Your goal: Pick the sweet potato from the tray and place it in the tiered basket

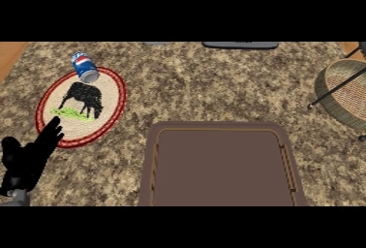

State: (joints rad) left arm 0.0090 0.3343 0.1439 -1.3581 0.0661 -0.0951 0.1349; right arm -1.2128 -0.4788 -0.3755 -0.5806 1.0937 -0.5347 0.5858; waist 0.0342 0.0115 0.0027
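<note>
While left hand (25, 162) rests, tray (214, 125) lies rightward.

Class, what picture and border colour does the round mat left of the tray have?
The round mat shows a black cow, with a red rim; head view.

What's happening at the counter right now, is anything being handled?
Nothing is visibly being handled. The left hand shows at the view's lower left, open with fingers up, holding nothing. The right hand is out of view. The brown tray shows no sweet potato on it. The tiered basket is at the right edge. A soda can lies on the round cow-print mat.
</note>
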